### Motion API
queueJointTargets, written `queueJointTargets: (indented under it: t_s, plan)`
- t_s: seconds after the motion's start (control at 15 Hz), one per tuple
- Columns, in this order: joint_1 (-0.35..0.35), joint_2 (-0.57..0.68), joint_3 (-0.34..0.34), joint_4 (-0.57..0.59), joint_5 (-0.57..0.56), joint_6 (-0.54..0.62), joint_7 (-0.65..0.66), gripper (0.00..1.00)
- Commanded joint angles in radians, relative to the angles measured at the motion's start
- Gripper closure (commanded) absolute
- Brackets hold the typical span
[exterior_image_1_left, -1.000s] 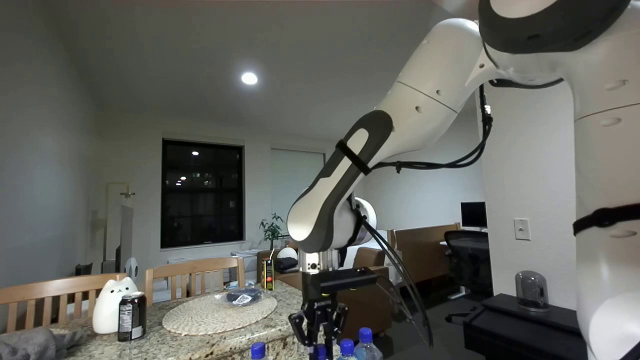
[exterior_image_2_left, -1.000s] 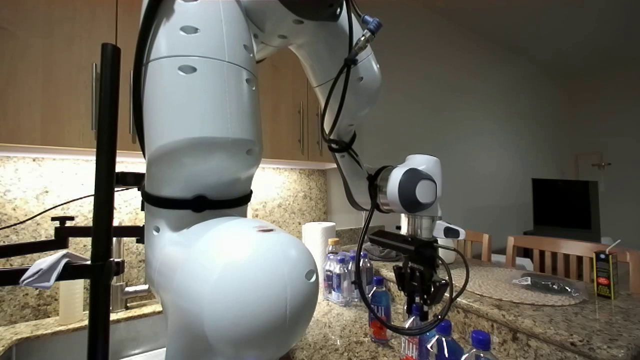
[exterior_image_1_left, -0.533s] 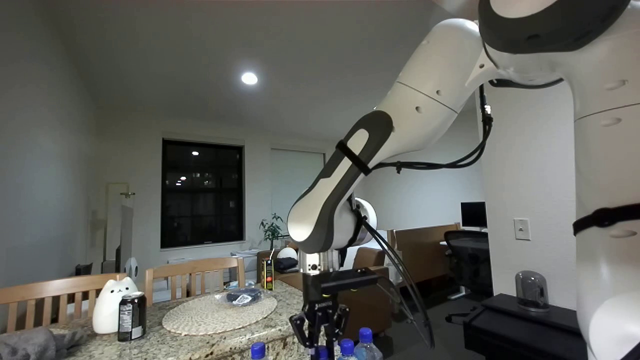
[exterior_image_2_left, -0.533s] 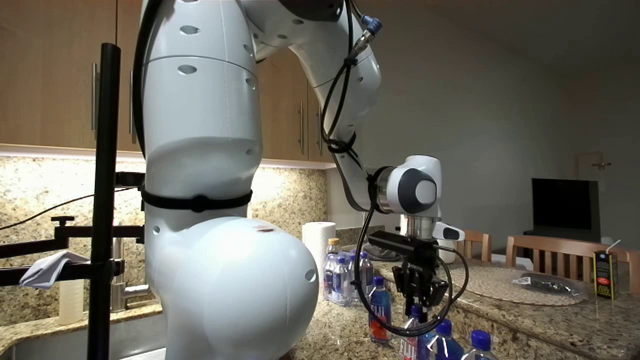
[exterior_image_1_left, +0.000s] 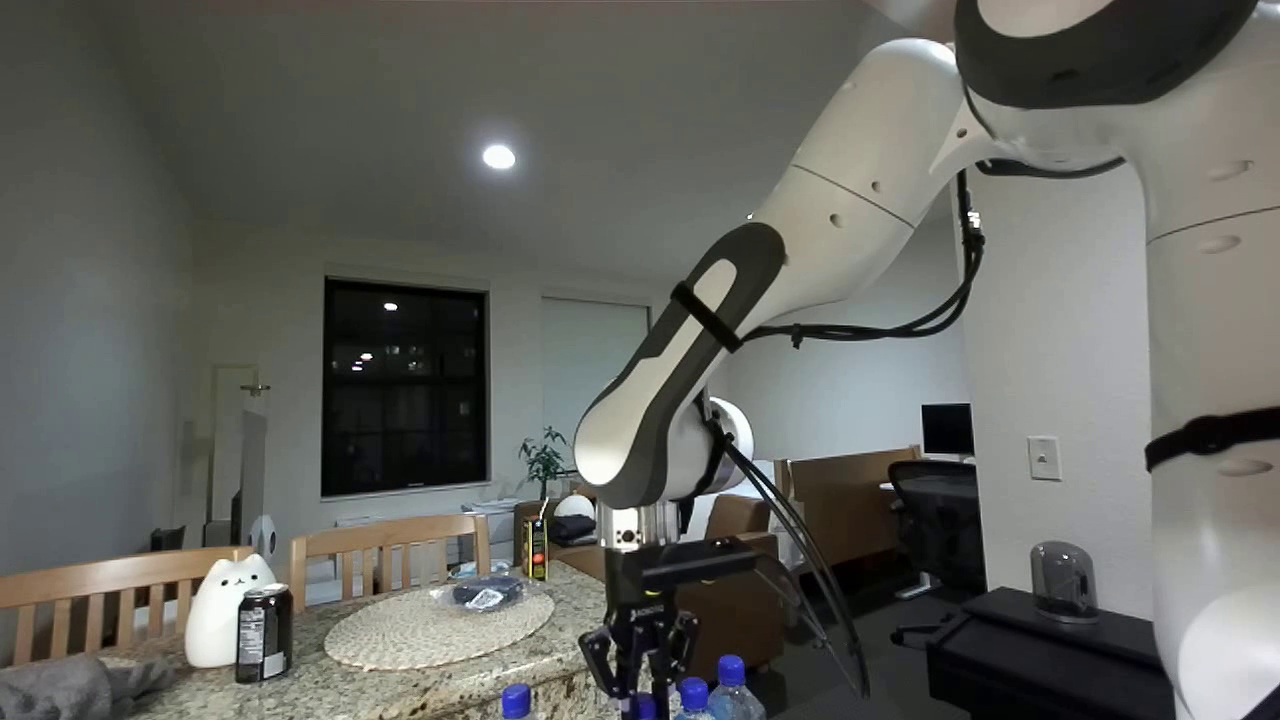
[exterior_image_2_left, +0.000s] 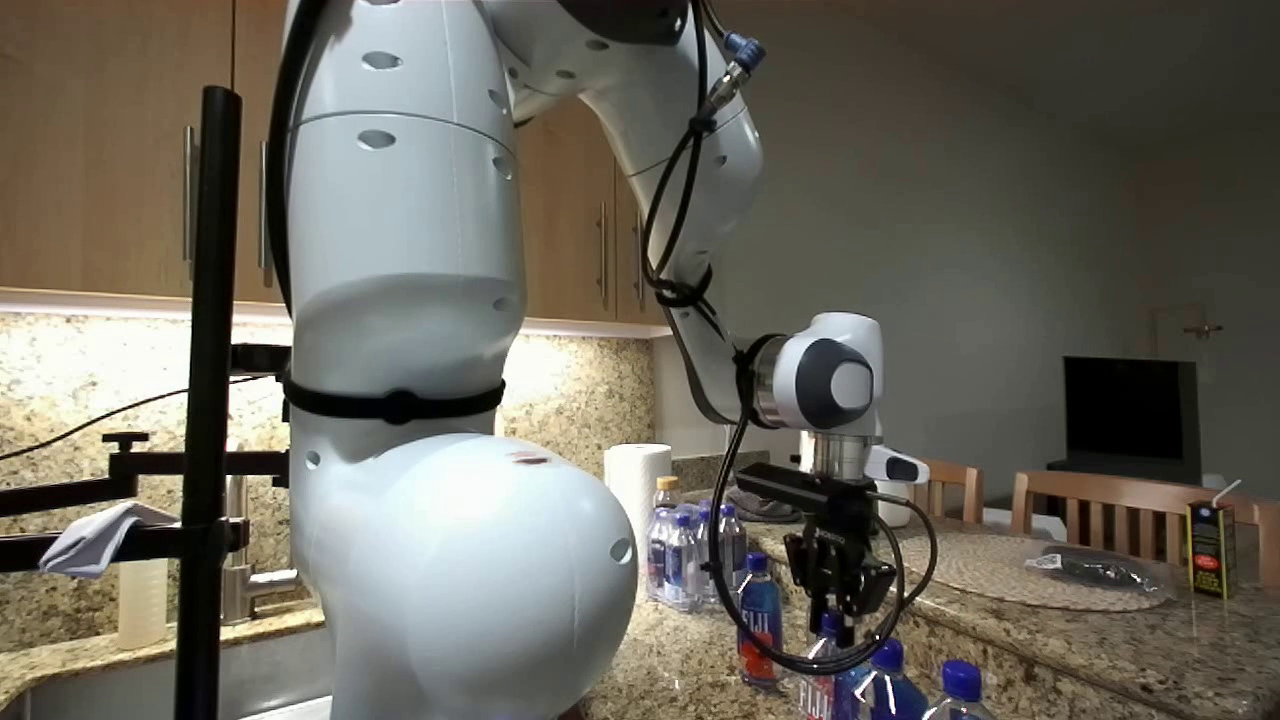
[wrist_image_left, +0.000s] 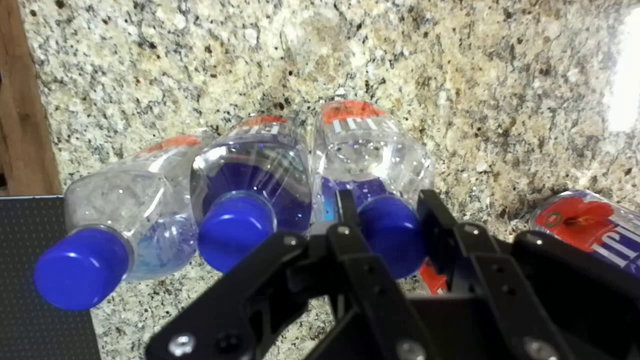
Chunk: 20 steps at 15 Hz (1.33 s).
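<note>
In the wrist view my gripper (wrist_image_left: 388, 200) is shut on the blue cap (wrist_image_left: 392, 235) of a clear water bottle, one black finger on each side. The held bottle's body (wrist_image_left: 372, 150) has a red-and-white label. To its left stand a second blue-capped bottle (wrist_image_left: 235, 230), close against it, and a third bottle (wrist_image_left: 82, 267) further out. Another bottle (wrist_image_left: 585, 220) shows at the right edge. In an exterior view the gripper (exterior_image_2_left: 832, 618) points down at the held bottle (exterior_image_2_left: 818, 690), partly behind a cable; in an exterior view only the bottle's cap (exterior_image_1_left: 646, 708) shows below the fingers.
A bottle (exterior_image_2_left: 760, 620) stands beside the held one, with a pack of bottles (exterior_image_2_left: 682, 560) and a paper roll (exterior_image_2_left: 637, 490) behind. The raised granite counter carries a woven mat (exterior_image_1_left: 430, 635), a black can (exterior_image_1_left: 264, 635), a white cat figure (exterior_image_1_left: 215, 620) and a carton (exterior_image_2_left: 1211, 550).
The arm's wrist and the gripped bottle have stayed where they were. The fingers stay around the cap, and the other bottles have not moved.
</note>
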<state>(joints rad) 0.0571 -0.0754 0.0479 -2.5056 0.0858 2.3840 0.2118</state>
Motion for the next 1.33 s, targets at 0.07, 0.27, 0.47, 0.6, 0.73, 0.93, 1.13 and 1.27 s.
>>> queueJointTargets:
  t_s: [0.07, 0.27, 0.47, 0.6, 0.73, 0.93, 1.13, 1.27]
  plan:
    - [0.0, -0.019, 0.001, -0.018, 0.034, 0.002, -0.03, 0.86]
    - [0.002, -0.015, 0.002, -0.017, 0.036, 0.01, -0.041, 0.86]
    - [0.004, -0.015, 0.006, -0.017, 0.026, 0.023, -0.036, 0.86]
    - [0.005, -0.015, 0.009, -0.017, 0.02, 0.028, -0.034, 0.86]
    - [0.005, -0.014, 0.01, -0.017, 0.023, 0.026, -0.038, 0.86]
    - [0.005, -0.013, 0.011, -0.018, 0.024, 0.023, -0.039, 0.86]
    - [0.001, -0.019, 0.01, -0.02, 0.006, 0.025, -0.034, 0.86]
    - [-0.001, -0.021, 0.008, -0.022, 0.0, 0.027, -0.031, 0.86]
